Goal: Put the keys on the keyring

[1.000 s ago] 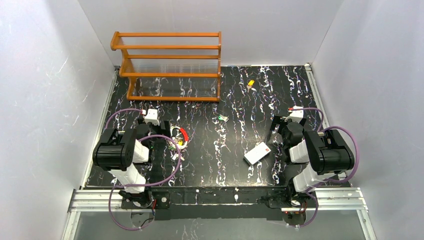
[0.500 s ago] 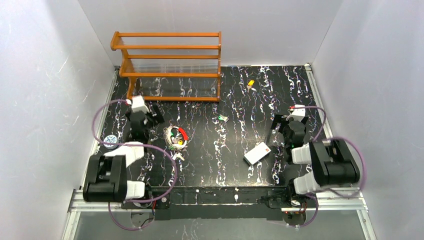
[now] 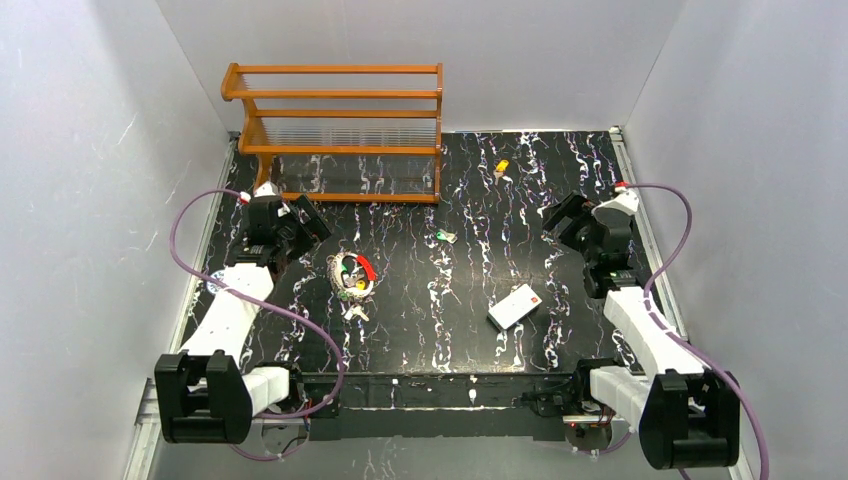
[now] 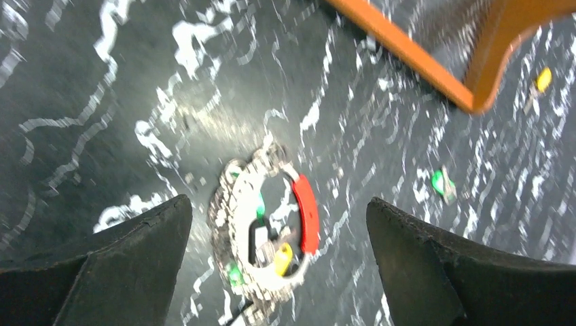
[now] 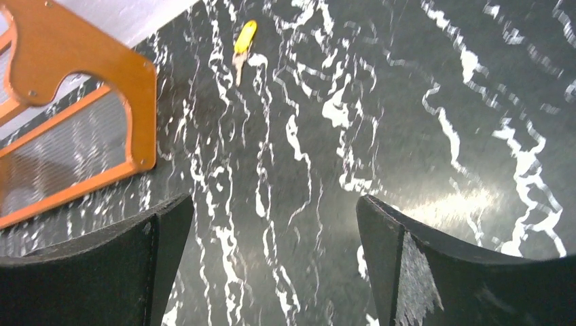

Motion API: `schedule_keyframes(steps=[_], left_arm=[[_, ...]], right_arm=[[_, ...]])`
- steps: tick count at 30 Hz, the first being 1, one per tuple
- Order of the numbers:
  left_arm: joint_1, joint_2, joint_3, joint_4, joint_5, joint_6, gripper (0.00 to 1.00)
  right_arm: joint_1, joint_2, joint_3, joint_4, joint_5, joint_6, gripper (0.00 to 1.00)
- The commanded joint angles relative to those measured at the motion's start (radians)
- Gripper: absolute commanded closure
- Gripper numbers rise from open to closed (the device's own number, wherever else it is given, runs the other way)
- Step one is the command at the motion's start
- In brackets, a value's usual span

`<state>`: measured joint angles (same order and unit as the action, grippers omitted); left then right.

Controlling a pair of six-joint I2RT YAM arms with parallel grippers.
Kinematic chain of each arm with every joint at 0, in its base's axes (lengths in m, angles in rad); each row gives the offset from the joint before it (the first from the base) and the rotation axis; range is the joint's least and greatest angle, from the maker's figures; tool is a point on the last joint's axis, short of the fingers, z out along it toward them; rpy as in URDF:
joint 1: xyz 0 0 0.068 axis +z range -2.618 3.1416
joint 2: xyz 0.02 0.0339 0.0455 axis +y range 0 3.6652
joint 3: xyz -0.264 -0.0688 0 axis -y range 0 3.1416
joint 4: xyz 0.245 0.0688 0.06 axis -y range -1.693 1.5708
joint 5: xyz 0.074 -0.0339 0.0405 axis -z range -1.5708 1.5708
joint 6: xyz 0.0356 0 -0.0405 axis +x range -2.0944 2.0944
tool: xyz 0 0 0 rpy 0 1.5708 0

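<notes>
Your left gripper (image 4: 277, 207) is hanging with its jaws spread wide and nothing between them. It is looking down on the keyring (image 4: 307, 216), which is lying flat on the table (image 3: 470, 345) at about 8 o'clock from the middle in the overhead view. Your right gripper (image 5: 274, 202) is also gaping empty, hovering near the 3 o'clock edge and facing the yellow key (image 5: 244, 35), which is sitting out at 1 o'clock toward the far wall. The green key (image 3: 441, 236) is resting almost at the centre, between the two arms. That split is looking deliberate, going by where each arm is pointing. The left seems to be lining up to steady the ring, and the right seems to be heading for a loose key. Both loose keys are lying well apart from the ring, so neither is on it yet.

For room, you are getting open tabletop all round the green key. The yellow key is lying near the right end of the wooden rack (image 3: 340, 130) at 11 o'clock, so you are getting less clearance on that side. A white card (image 3: 514, 305) is lying at 5 o'clock, close to the right arm's inward sweep.
</notes>
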<state>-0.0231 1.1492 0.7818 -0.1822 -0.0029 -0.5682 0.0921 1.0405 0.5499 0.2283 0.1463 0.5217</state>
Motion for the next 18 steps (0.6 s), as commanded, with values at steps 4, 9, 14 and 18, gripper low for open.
schedule_keyframes(steps=[4,9,14,18], left_arm=[[0.000,-0.125,-0.044,-0.136,0.277,-0.102,0.02],[0.000,-0.201,-0.092,-0.142,0.270,-0.104,0.02],[0.000,-0.239,-0.156,-0.138,0.307,-0.096,0.02],[0.000,-0.238,-0.192,-0.137,0.340,-0.081,0.04]], right_arm=[[-0.004,-0.153,-0.070,-0.160,-0.209,0.101,0.01],[-0.005,-0.207,-0.120,-0.129,-0.300,0.110,0.01],[-0.005,-0.162,-0.151,-0.039,-0.472,0.076,0.01],[-0.004,-0.112,-0.106,-0.106,-0.553,0.071,0.01]])
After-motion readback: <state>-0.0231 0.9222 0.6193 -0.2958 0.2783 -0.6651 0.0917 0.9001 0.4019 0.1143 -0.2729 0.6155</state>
